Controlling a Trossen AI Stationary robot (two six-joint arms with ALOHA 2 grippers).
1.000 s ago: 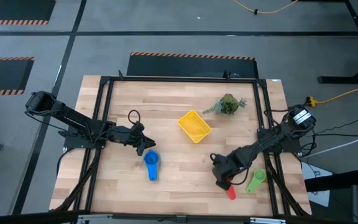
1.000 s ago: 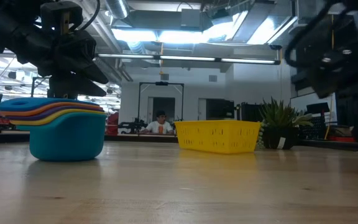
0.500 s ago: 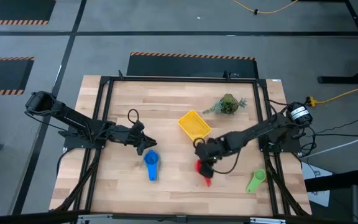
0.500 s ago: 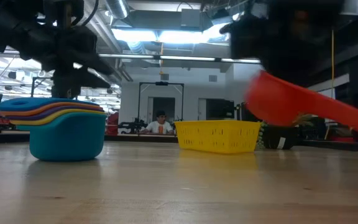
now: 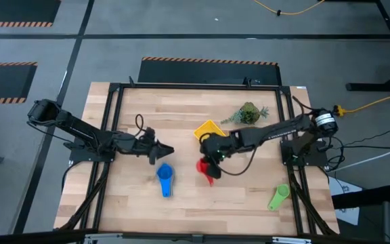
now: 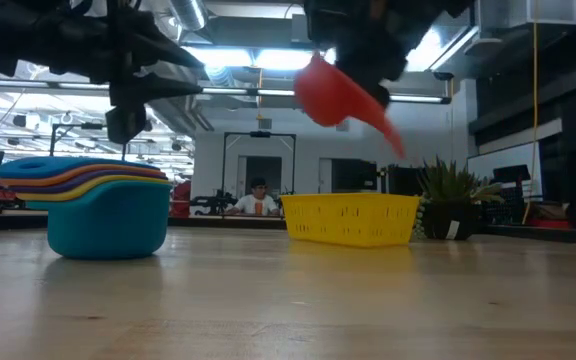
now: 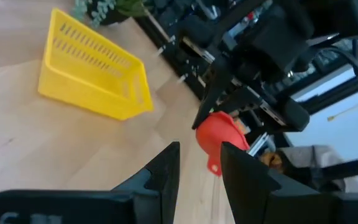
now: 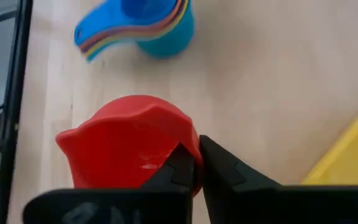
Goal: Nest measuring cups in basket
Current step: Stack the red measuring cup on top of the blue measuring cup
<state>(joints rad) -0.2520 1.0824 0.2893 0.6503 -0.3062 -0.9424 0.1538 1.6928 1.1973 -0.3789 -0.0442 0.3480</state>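
My right gripper (image 5: 208,157) is shut on the red measuring cup (image 5: 204,167), high over the table's middle, just near of the yellow basket (image 5: 212,134). In the low view the red cup (image 6: 330,88) hangs above the basket (image 6: 350,218). A stack of nested cups, a blue one outermost (image 5: 165,177) (image 6: 106,215) (image 8: 145,25), rests on its base left of centre. A green cup (image 5: 278,197) lies by the right near edge. My left gripper (image 5: 168,150) (image 7: 199,171) hovers just far of the stack, slightly open and holding nothing. My right gripper pinches the red cup's bowl wall (image 8: 185,158) between its two fingers (image 8: 225,168). The cup is lifted clear of the table and tilted, with its flat handle (image 6: 385,128) slanting downward.
A potted green sprig (image 5: 248,113) (image 6: 448,200) stands far right of the basket. Dark frame rails (image 5: 114,122) run along the table's left, right and far sides. Bare wood lies between the stack and the green cup. A person sits far back in the room (image 6: 258,198).
My right gripper has carried the red cup from the table's near right area, up and toward the left and far side, to just beside the basket; the cup went from low near the table to lifted high. My left gripper has shifted slightly rightward, off the stack.
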